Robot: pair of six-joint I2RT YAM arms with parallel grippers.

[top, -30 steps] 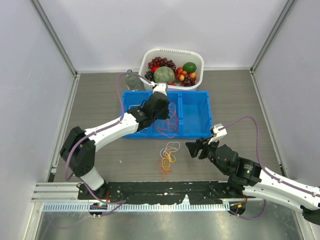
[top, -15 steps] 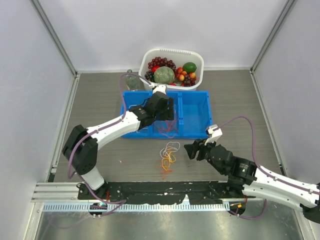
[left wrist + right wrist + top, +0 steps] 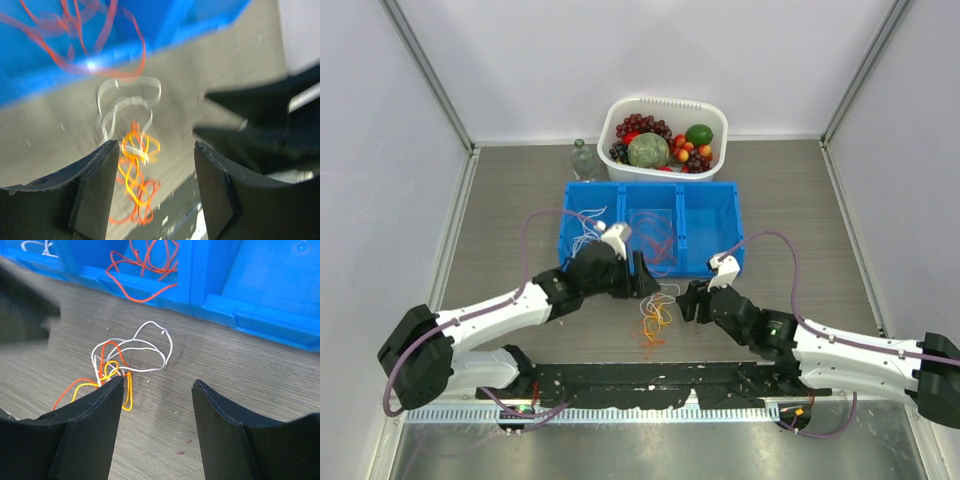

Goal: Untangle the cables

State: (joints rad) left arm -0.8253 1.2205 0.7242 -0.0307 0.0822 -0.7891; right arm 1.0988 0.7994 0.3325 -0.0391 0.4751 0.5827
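Observation:
A tangle of cables (image 3: 658, 314) lies on the table just in front of the blue bin: a white loop, yellow loops and orange-red loops wound together. It appears in the left wrist view as the tangle (image 3: 135, 165) and in the right wrist view as the tangle (image 3: 112, 367). A separate red cable (image 3: 658, 243) lies in the bin's middle compartment, and a white cable (image 3: 584, 236) in its left one. My left gripper (image 3: 647, 280) hangs open just left of the tangle, empty (image 3: 156, 150). My right gripper (image 3: 686, 302) stands open just right of it, empty (image 3: 157, 385).
The blue three-compartment bin (image 3: 732, 215) sits mid-table. Behind it stand a white basket (image 3: 665, 103) of fruit and a clear bottle (image 3: 583, 160). A black rail (image 3: 650, 378) runs along the near edge. Grey walls close in both sides.
My left gripper opened, let the red cable go into the middle compartment, and pulled back toward the tangle. My right gripper slid left toward the tangle.

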